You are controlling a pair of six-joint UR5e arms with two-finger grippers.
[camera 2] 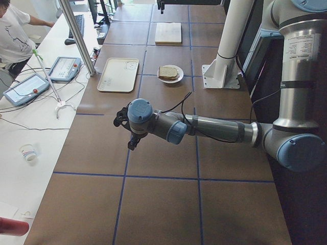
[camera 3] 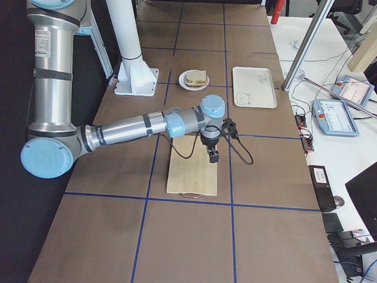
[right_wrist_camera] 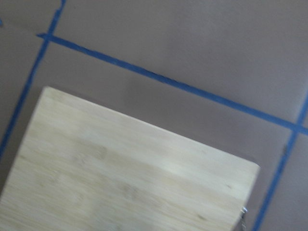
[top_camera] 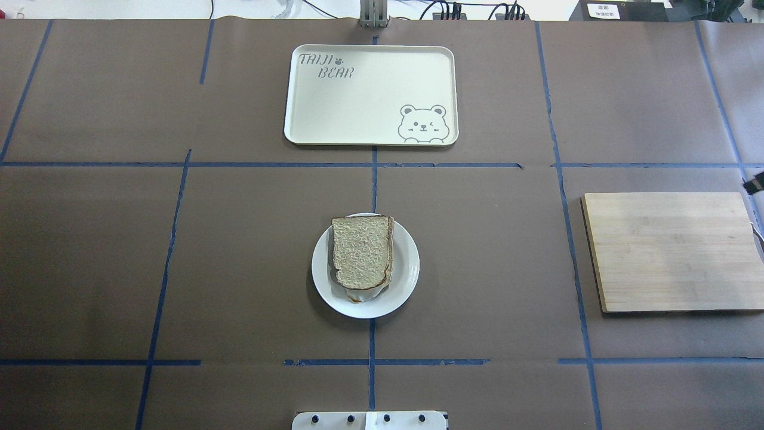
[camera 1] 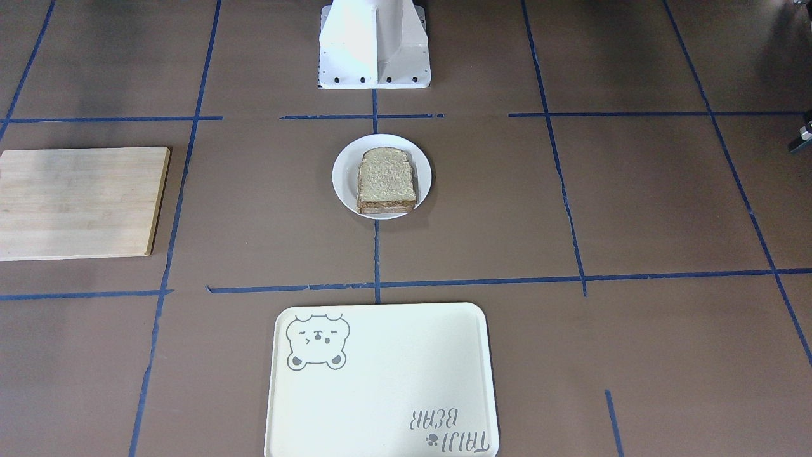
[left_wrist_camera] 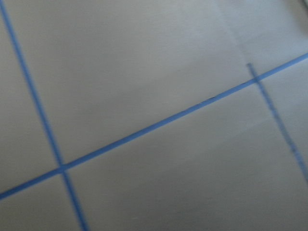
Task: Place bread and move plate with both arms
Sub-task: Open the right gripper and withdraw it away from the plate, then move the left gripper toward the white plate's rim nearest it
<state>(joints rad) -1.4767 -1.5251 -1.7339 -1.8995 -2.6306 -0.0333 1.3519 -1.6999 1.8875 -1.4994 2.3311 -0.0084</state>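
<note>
The bread (top_camera: 362,251) sits on the plate (top_camera: 408,278), dead centre: placing looks done. The plate move is left, I judge. My left gripper (camera 2: 134,142) and right gripper (camera 3: 212,155) hang well apart from it; wide or narrow, I can't tell.

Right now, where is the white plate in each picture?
Exterior front-facing: plate at centre, above the bear tray.
Overhead: plate at centre, below the tray.
Exterior left: plate upper middle, right of the tray.
Exterior right: plate upper middle, left of the tray.
Left wrist: absent.
Right wrist: absent.
Shared landmark: the bear tray.
</note>
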